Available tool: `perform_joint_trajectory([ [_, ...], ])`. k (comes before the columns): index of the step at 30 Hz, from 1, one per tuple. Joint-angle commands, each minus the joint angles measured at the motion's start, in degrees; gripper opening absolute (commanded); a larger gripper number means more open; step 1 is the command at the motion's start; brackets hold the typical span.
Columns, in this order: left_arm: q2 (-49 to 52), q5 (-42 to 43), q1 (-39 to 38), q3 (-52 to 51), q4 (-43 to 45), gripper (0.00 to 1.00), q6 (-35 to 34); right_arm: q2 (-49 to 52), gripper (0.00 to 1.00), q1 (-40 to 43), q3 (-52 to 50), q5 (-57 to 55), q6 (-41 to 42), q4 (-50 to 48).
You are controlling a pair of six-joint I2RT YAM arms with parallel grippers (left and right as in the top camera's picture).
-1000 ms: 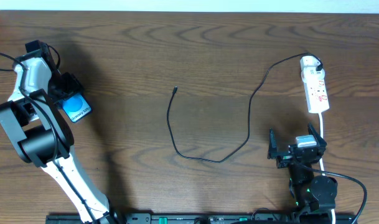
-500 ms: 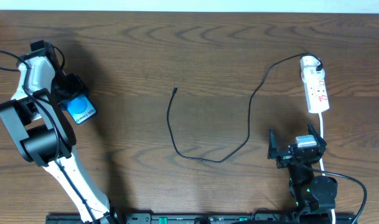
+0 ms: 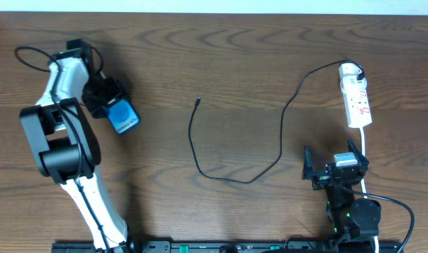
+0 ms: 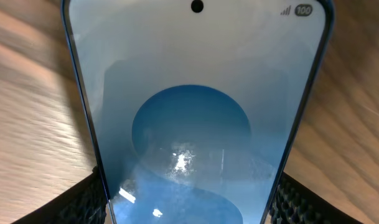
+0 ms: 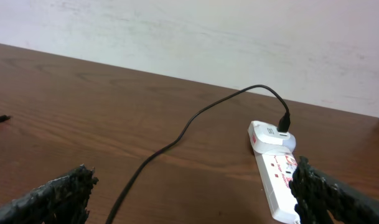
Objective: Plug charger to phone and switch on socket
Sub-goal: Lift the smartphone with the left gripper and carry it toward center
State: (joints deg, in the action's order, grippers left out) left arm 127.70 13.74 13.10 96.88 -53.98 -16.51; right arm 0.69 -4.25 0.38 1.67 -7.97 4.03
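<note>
1. The left end effector (image 3: 114,109) is clamped on the phone (image 3: 124,117) by its long edges, screen up, above the bench (image 3: 235,56). I'd judge the step in hand to be carrying the phone toward the charger.
2. To do it well, hold the edge grip firm and the phone level. Set it down flat near the connector tip (image 3: 198,101), not on the charger cable (image 3: 199,158).
3. In the left wrist view the camera hole sits at the far end of the phone. The charging port is therefore probably at the end sticking out past the fingers and is already free for plugging.
4. The tip lies well apart from the phone, off to the robot's right, nearer mid-bench.
5. The right end effector (image 3: 333,165) stands with fingers apart and empty. The power strip (image 3: 358,104), with the white plug adapter (image 3: 349,70) seated at its far end, lies just beyond it.
</note>
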Motion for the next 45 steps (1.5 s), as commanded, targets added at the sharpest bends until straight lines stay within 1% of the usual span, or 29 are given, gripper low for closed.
perform_joint_trajectory([
  [1, -0.57, 3.82, -2.58, -1.29, -0.17, 0.65, -1.40, -0.37, 0.99, -0.28, -0.07, -0.04, 0.63, 0.24],
  [13, -0.57, 3.37, -9.64, -1.29, -0.15, 0.65, -2.93, -0.35, 0.99, -0.28, -0.07, -0.04, 0.63, 0.24],
  [17, -0.57, -1.77, -11.89, -1.29, -0.35, 0.64, -2.95, -0.35, 0.99, -0.28, -0.07, -0.04, 0.63, 0.24],
  [18, -0.57, -5.55, -12.66, -1.29, -0.63, 0.64, -4.00, -0.35, 0.99, -0.28, -0.07, -0.04, 0.63, 0.24],
  [19, -0.59, -7.30, -12.96, -1.29, -0.85, 0.64, -4.37, -0.37, 0.99, -0.28, -0.07, -0.04, 0.63, 0.24],
  [23, -0.94, -10.84, -13.18, -1.29, -1.46, 0.64, -4.39, -0.37, 0.99, -0.28, -0.07, -0.04, 0.63, 0.24],
  [29, -3.06, -10.78, -13.18, -0.57, -2.32, 0.64, -4.46, -0.37, 0.99, -0.28, -0.07, -0.04, 0.63, 0.24],
  [34, -6.82, -10.23, -13.20, -0.26, -3.23, 0.64, -4.74, -0.35, 0.99, -0.28, -0.07, -0.04, 0.63, 0.24],
  [40, -10.16, -2.05, -13.20, -0.26, -5.40, 0.64, -5.29, -0.37, 0.99, -0.28, -0.07, -0.04, 0.63, 0.24],
  [45, -10.16, 0.35, -13.18, -0.26, -7.72, 0.64, -7.10, -0.37, 0.99, -0.28, -0.07, -0.04, 0.63, 0.24],
])
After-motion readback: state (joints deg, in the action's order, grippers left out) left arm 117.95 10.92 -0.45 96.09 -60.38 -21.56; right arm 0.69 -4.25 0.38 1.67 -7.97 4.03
